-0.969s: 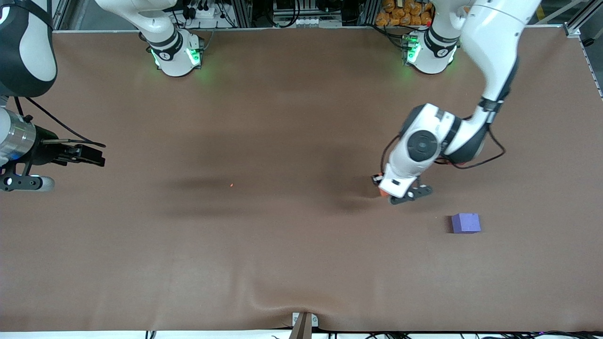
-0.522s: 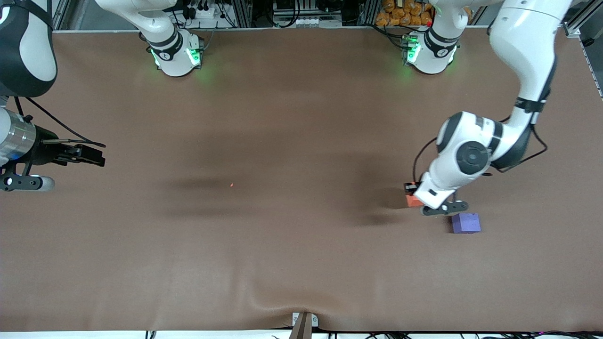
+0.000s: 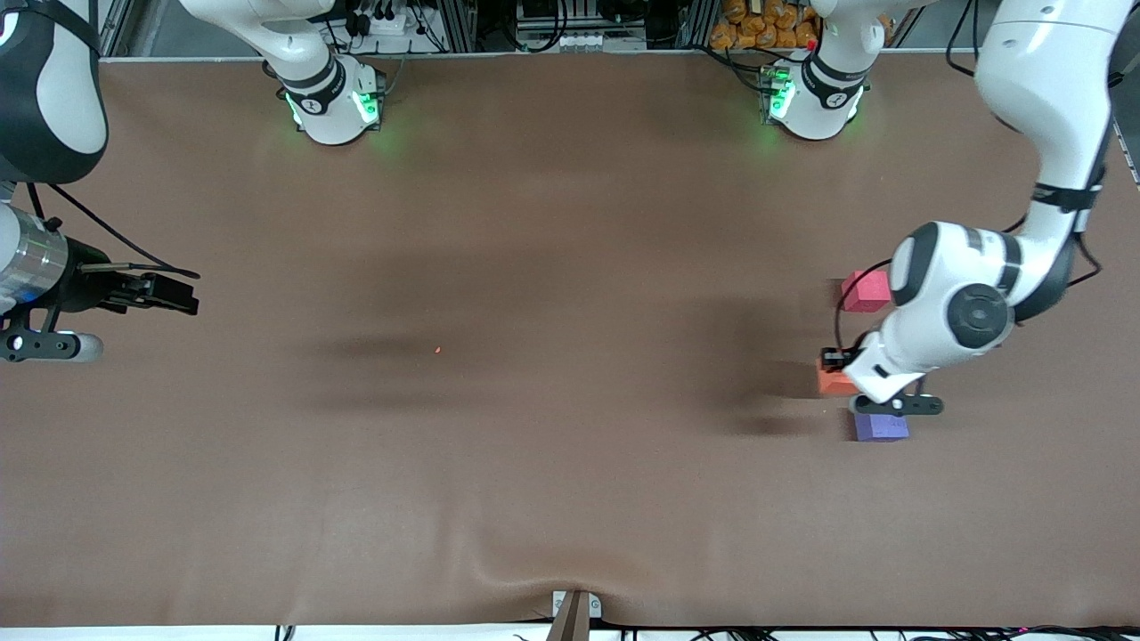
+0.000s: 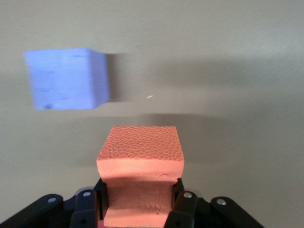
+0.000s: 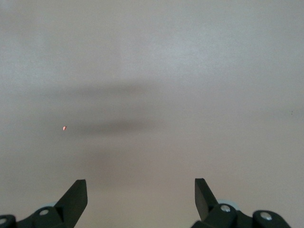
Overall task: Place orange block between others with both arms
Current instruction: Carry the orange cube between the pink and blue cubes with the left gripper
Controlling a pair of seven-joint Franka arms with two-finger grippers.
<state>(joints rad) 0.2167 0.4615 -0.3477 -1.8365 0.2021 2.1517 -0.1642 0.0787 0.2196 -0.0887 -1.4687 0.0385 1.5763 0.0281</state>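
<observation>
Two views tell it: my left gripper [image 4: 137,209] has its fingers clamped on the orange block [image 4: 140,161] (pebbled foam), held over the worktop [image 3: 534,499] between the red cube [image 3: 866,291] and purple cube [image 3: 882,428]. My right gripper [image 5: 141,194] waits wide open, holding nothing, at its arm's end.

The arms are showing glossy white rounded shells with dark grey bands ringing the joints; the left arm [image 3: 957,303] is carrying a round dark grey cap on its wrist housing and a thin black cable looping beside it; both bases are glowing green; the right arm [image 3: 40,98] is wearing a brushed silver collar and trailing black cables; the left gripper [image 4: 137,209] and right gripper [image 5: 141,199] are showing matte black fingers with small silver screws.
</observation>
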